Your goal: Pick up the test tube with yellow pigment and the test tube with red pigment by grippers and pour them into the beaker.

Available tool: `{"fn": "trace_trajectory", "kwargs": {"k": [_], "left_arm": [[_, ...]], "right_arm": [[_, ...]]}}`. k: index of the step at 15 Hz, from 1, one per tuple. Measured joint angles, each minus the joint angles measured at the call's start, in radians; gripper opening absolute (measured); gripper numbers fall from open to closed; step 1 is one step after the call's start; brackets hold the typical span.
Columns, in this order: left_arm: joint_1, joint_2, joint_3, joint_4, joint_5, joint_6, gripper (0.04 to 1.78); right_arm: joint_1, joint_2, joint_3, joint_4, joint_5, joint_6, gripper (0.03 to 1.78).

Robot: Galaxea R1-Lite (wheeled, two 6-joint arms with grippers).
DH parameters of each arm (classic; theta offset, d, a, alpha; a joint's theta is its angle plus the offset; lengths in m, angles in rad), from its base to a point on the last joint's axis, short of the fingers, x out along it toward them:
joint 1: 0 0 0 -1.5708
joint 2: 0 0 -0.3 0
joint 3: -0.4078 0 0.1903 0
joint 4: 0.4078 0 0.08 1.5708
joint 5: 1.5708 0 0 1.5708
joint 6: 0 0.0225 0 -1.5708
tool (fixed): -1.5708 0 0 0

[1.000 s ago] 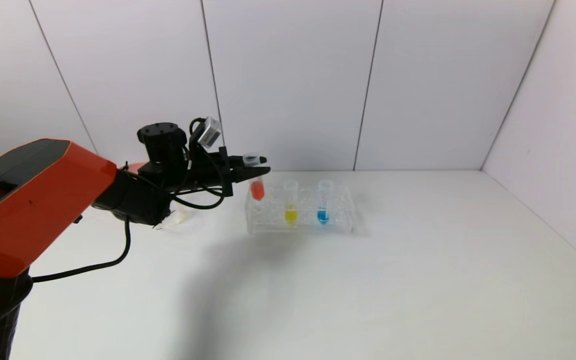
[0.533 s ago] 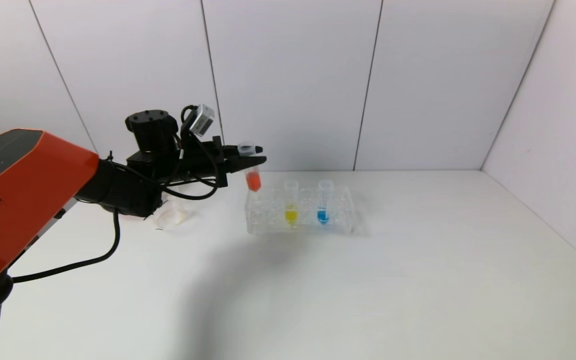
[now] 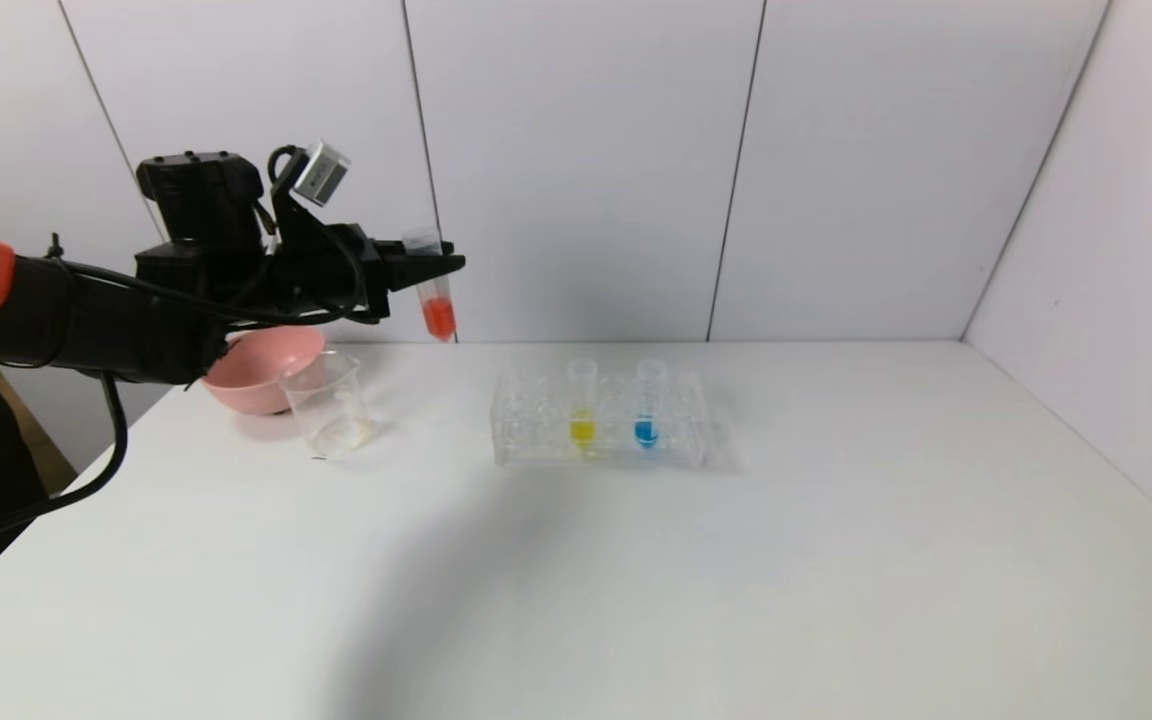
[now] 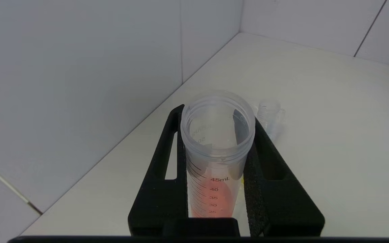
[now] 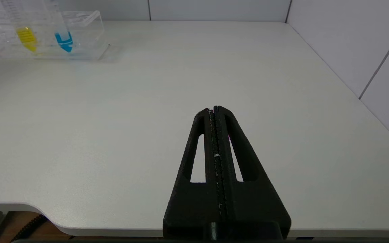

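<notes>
Though clamped, left claw [image 3: 433, 266] half-hides red tube [image 3: 435, 300].

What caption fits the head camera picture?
Left end effector holds the red test tube upright, above the table between beaker and rack.

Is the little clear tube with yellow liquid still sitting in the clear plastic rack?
Yes, the yellow-liquid tube stands upright in the rack.

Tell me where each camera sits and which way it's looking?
Head view: up on the robot's head, looking down at the table; shows the left gripper holding the red tube near the beaker.
Left wrist view: on the left arm, looking along its fingers at that tube.
Right wrist view: on the right arm, low over the table edge; shows the right gripper.
Head and right wrist views share the rack.
</notes>
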Motion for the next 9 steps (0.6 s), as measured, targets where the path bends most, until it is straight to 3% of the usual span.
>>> {"fn": "trace_trajectory", "kwargs": {"k": [7, 9], "left_arm": [[0.068, -0.139, 0.021, 0.161, 0.312, 0.007, 0.47], [0.102, -0.17, 0.031, 0.212, 0.361, 0.009, 0.47]], "right_arm": [[0.0, 0.0, 0.0, 0.0, 0.0, 0.0, 0.11], [0.0, 0.0, 0.0, 0.0, 0.0, 0.0, 0.11]]}}
